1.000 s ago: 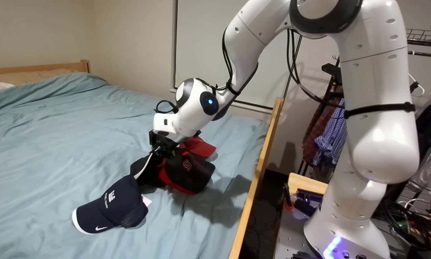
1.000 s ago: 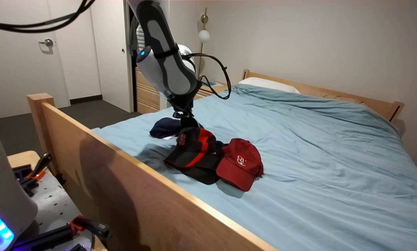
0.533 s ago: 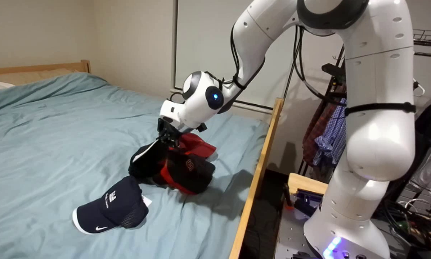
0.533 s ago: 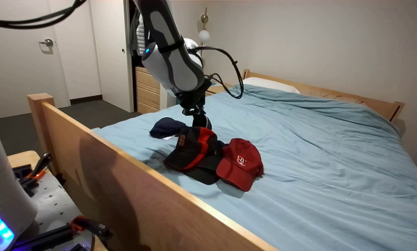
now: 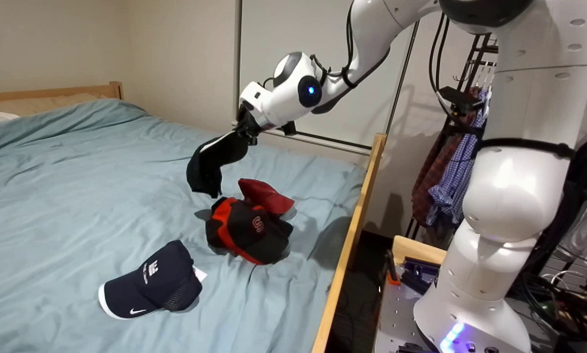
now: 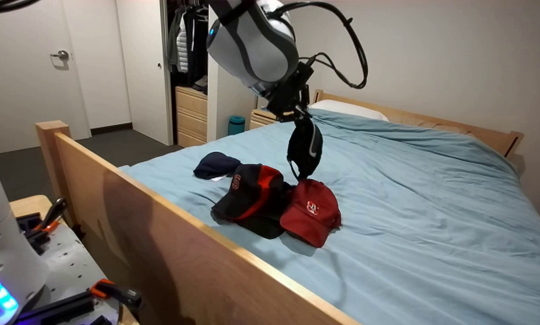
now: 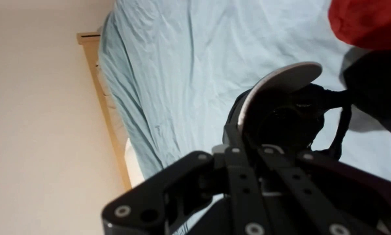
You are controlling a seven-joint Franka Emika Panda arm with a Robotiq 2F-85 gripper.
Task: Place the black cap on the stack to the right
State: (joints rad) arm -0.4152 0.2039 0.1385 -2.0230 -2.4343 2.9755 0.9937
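Note:
My gripper (image 5: 239,131) is shut on the black cap (image 5: 206,172) by its brim edge and holds it in the air above the bed. The cap hangs tilted, with a pale stripe along its brim. It also hangs below the gripper (image 6: 301,115) in an exterior view, the black cap (image 6: 304,149) appearing behind the stack. In the wrist view the fingers close over the cap's pale-edged brim (image 7: 301,75). The stack (image 5: 256,233) of black caps with red bands lies on the bed, and the stack also shows in an exterior view (image 6: 249,194).
A red cap (image 6: 312,212) touches the stack's side. A navy cap with a white logo (image 5: 158,279) lies apart on the blue bed cover (image 5: 102,196). The wooden bed rail (image 5: 352,240) stands between the bed and the robot base.
My gripper has risen with the black cap in it, lifting it off the bed and away from the navy cap, toward the red cap's side. The stack and the navy cap stay in place.

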